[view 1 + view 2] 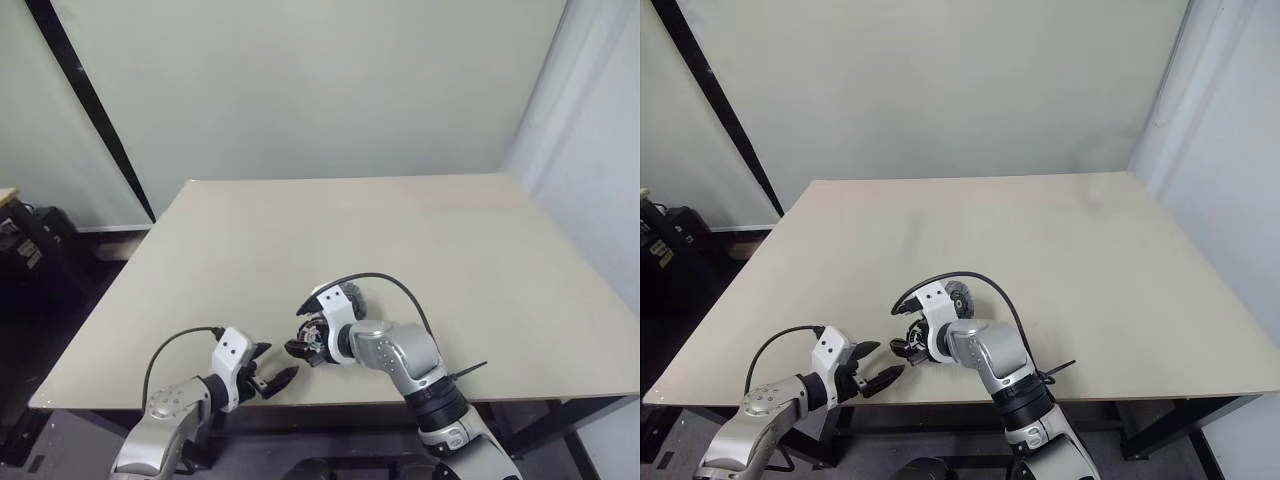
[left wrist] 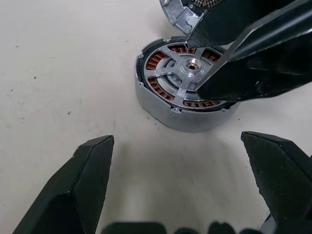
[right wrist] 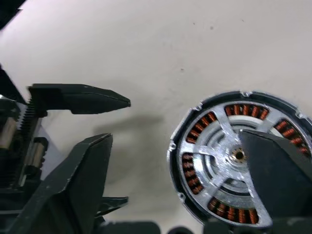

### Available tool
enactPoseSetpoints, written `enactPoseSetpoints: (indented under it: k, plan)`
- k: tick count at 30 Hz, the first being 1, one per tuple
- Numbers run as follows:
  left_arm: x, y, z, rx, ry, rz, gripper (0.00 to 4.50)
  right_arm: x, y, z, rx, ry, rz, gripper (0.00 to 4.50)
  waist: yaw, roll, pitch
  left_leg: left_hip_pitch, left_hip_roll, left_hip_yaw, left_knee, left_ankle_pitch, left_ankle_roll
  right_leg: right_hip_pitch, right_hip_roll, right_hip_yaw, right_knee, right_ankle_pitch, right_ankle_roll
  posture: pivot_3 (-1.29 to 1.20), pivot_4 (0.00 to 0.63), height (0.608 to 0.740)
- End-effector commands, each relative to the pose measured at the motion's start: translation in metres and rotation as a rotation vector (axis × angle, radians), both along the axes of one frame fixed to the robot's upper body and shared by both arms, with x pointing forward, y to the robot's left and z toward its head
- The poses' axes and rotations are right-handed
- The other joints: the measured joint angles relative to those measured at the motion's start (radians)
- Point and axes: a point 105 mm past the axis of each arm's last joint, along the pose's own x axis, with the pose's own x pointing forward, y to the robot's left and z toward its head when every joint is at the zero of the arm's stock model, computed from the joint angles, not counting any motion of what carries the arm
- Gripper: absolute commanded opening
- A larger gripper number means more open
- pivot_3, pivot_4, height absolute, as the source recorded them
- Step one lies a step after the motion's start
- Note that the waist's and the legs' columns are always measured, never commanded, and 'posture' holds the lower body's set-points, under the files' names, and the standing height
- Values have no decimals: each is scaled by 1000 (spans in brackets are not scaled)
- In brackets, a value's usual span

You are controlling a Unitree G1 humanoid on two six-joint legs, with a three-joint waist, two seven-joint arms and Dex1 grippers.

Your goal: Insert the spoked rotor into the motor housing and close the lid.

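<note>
- Two grippers hung over the near edge of the pale beige table [image 1: 420, 230], which I saw standing before a plain light wall.
- The spoked rotor [image 3: 229, 156] sat inside the motor housing [image 2: 161, 105], copper windings showing between its spokes.
- The right gripper [image 3: 180, 161] stood spread over it, gripping nothing.
- The left gripper [image 2: 190, 170] was spread too, just beside the housing.
- I noticed dark equipment [image 1: 25, 245] on the floor left of the table.

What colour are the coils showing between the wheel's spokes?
Reddish copper-orange coils, clearest in the right wrist view.
</note>
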Motion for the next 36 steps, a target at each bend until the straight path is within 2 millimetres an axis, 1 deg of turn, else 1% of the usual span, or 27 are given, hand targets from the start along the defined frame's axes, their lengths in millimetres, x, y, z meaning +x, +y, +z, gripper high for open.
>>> enactPoseSetpoints:
  k: [1, 5, 8, 10, 13, 16, 17, 19, 20, 24, 27, 29, 31, 33, 36]
  plan:
    - [7, 3, 17, 5, -66, 1, 4500, 2, 8, 37, 84, -114, 63, 4459, 0, 0, 0, 0, 0, 0, 0, 0, 0, 0, 0, 0, 0, 0, 0, 0, 0, 740]
    - [5, 5, 19, -23, -61, 26, 4500, 1, 0, 59, 140, -189, 118, 4459, 0, 0, 0, 0, 0, 0, -1, 0, 0, 0, 0, 0, -1, 0, 0, 0, 0, 740]
    - [4, 6, 23, -65, -61, 56, 4500, 5, -13, 80, 172, -317, 145, 4459, 1, 0, 0, -1, 0, 0, -1, 0, 0, 0, 0, 0, -1, 0, 0, 0, 0, 740]
    - [4, 6, 24, -73, -62, 65, 4500, 8, -19, 86, 175, -364, 140, 4459, 0, 0, 0, -1, 0, 0, -2, 0, 0, 0, -1, 0, -1, 0, 0, 0, 0, 740]
    - [4, 7, 26, -87, -63, 75, 4500, 24, -41, 97, 142, -481, 55, 4459, 0, 0, 0, -1, 1, 0, -3, 0, 0, -1, 0, 0, -1, 0, 0, 0, 0, 740]
    - [4, 7, 28, -98, -63, 84, 3922, 38, -59, 101, 112, -547, -30, 4500, 1, -1, 0, -1, 0, 0, -3, 0, 0, -1, -1, 0, -2, 0, 0, 0, 0, 740]
    - [4, 6, 30, -116, -63, 88, 3573, 50, -72, 103, 77, -585, -99, 4500, 1, -1, 0, -1, 0, 0, -3, 0, 0, -1, -1, 0, -2, 0, 0, 0, 0, 740]
    - [5, 4, 34, -141, -66, 92, 2888, 63, -90, 105, 25, -633, -181, 4500, 1, -1, 0, -2, 0, 0, -3, 0, 0, -1, -1, 0, -2, 0, 0, 0, 0, 740]
    - [6, 3, 37, -153, -71, 93, 2476, 69, -98, 103, -10, -652, -198, 4500, 2, -1, 0, -2, 0, 1, -3, 0, 0, -1, -1, 0, -2, 0, 0, 0, 0, 740]
    - [12, 0, 47, -188, -94, 91, 1103, 86, -119, 92, -111, -686, -223, 4500, 4, -1, 0, -1, 0, 1, -3, 0, 0, 0, -1, 0, -2, 0, 0, 0, 0, 740]
    - [17, 0, 56, -211, -119, 103, 32, 95, -129, 72, -205, -686, -218, 4500, 2, -1, 0, -1, 0, 1, -3, 0, 0, 0, 0, 0, -2, 0, 0, 0, 0, 740]
    - [19, 0, 59, -223, -127, 114, 32, 98, -132, 57, -252, -673, -205, 4500, 0, -1, 0, -1, 0, 2, -4, 0, 0, 0, 0, 1, -2, 0, 1, 0, 0, 740]
    - [19, 2, 60, -224, -129, 123, 32, 95, -128, 42, -283, -663, -157, 4500, -1, -1, 0, -1, 0, 3, -4, 0, 1, 0, 0, 1, -2, 1, 1, 0, 0, 740]
    - [19, 4, 59, -213, -126, 130, 32, 85, -114, 29, -245, -625, -85, 4500, -1, -2, 0, -1, 0, 3, -4, 0, 1, 0, 0, 1, -2, 1, 2, 0, 0, 740]
    - [17, 7, 59, -201, -122, 134, 32, 65, -86, 23, -150, -573, 16, 4500, 0, -2, 0, -1, 1, 2, -4, 0, 1, 0, 1, 1, -2, 1, 2, 0, 0, 740]
